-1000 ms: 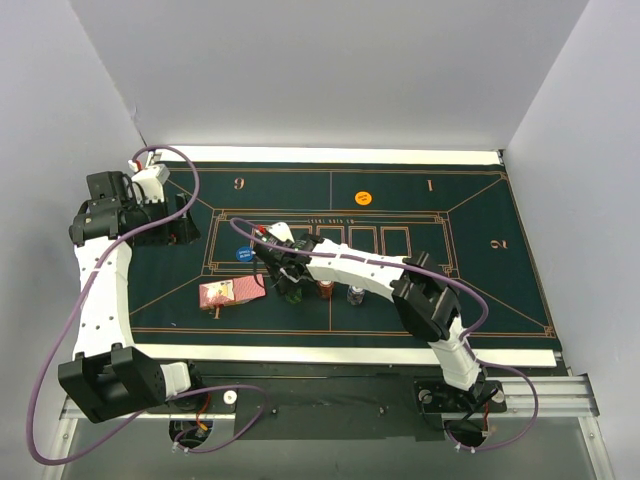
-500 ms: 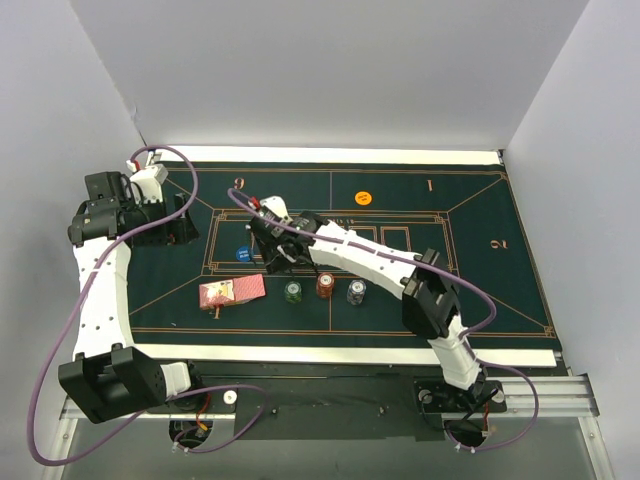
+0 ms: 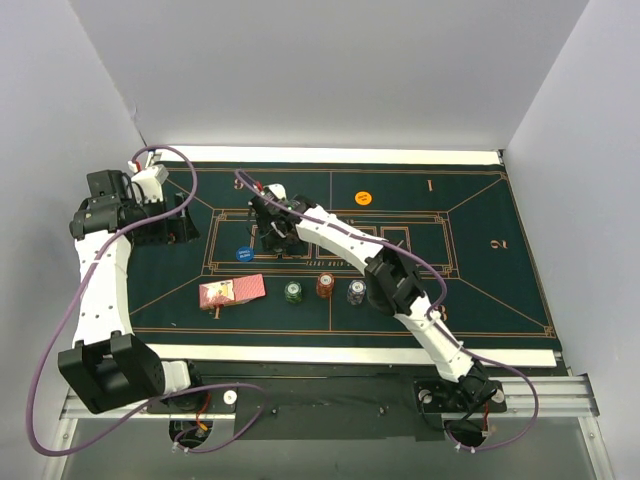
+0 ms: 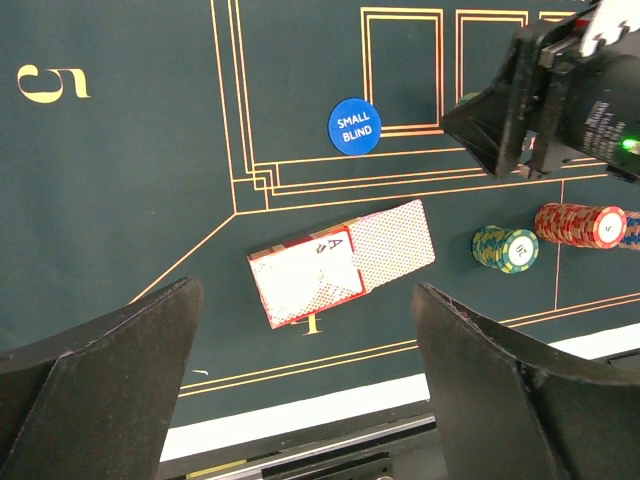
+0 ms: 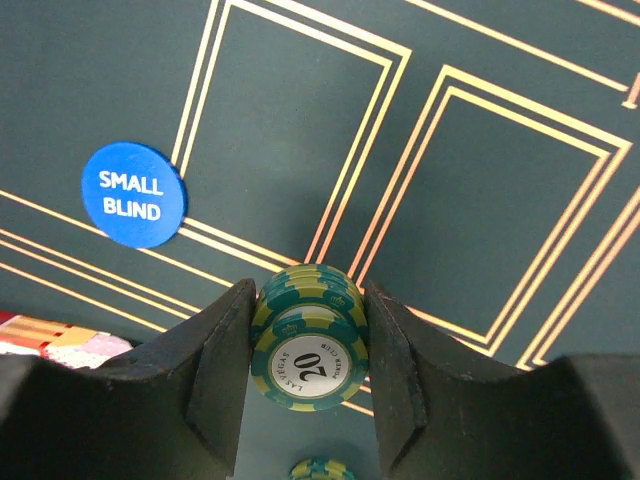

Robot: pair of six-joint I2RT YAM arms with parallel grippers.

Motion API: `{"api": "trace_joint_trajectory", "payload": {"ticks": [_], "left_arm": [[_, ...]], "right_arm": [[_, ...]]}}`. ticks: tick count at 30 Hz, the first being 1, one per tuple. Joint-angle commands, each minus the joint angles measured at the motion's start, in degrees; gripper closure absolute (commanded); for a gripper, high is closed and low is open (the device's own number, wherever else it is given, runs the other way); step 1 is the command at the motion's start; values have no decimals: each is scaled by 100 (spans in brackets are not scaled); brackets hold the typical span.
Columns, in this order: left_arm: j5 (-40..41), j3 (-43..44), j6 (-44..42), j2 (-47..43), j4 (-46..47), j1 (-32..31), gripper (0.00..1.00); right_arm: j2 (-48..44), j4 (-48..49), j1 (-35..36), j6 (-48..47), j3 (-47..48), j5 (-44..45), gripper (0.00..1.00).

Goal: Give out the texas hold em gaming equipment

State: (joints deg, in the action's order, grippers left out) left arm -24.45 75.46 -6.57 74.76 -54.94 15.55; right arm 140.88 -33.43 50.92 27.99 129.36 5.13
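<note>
The right end effector (image 5: 310, 300) pinches a green chip stack (image 5: 305, 368) by its rims; light, slick discs could shear apart, so squeeze squarely. The left end effector (image 4: 305, 385) gapes, empty.

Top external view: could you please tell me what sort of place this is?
Probably a robot test cell dressed as a poker table: white walls enclose a green felt mat, two arms mount on a metal rail, and chip stacks and a SMALL BLIND button lie on the mat.
</note>
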Motion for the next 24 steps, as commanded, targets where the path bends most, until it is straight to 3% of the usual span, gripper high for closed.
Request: {"api": "trace_joint_trajectory", "payload": {"ticks": [1, 14, 24], "left_arm": [[-174, 311, -2, 65, 238, 53, 3], [-394, 338, 33, 337, 440, 53, 3], [-491, 364, 50, 355, 449, 62, 3]], "right_arm": [[115, 143, 6, -4, 467, -327, 74], [703, 574, -47, 5, 871, -908, 73], [915, 619, -82, 102, 863, -847, 72]]}}
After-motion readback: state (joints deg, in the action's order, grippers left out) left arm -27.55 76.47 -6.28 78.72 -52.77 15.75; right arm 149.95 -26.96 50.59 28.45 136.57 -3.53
